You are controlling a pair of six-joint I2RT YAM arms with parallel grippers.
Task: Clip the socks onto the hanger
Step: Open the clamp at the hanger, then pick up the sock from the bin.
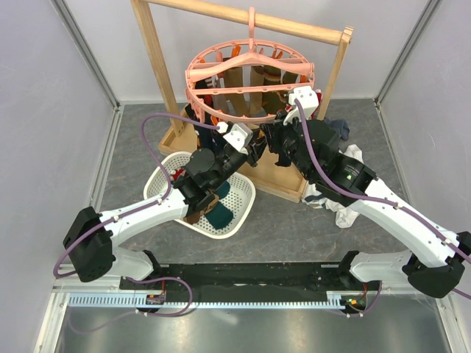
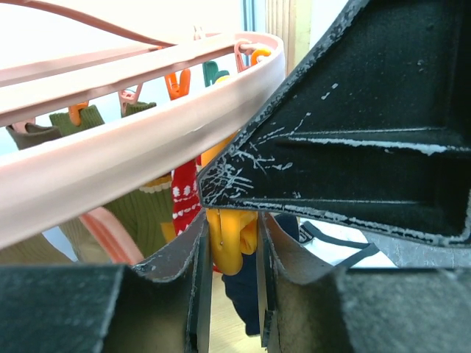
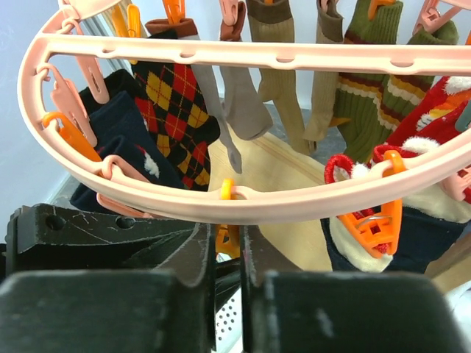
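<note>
Left gripper (image 2: pixel 232 235) clamps an orange clip (image 2: pixel 229 257) under the hanger (image 2: pixel 147 147) rim. Right gripper (image 3: pixel 227 243) flanks it, and it is nearly shut, but I cannot tell whether it pinches. Socks (image 3: pixel 176 95) hang inside the hanger; they look limp and light, best pinched at the cuff.

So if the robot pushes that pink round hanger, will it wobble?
Probably. The hanger hangs from the wooden bar by a single hook, so it would likely swing or tilt. It looks like thin plastic, so it may flex a little. The socks dangle limp from clips, so they would probably flop about.
</note>
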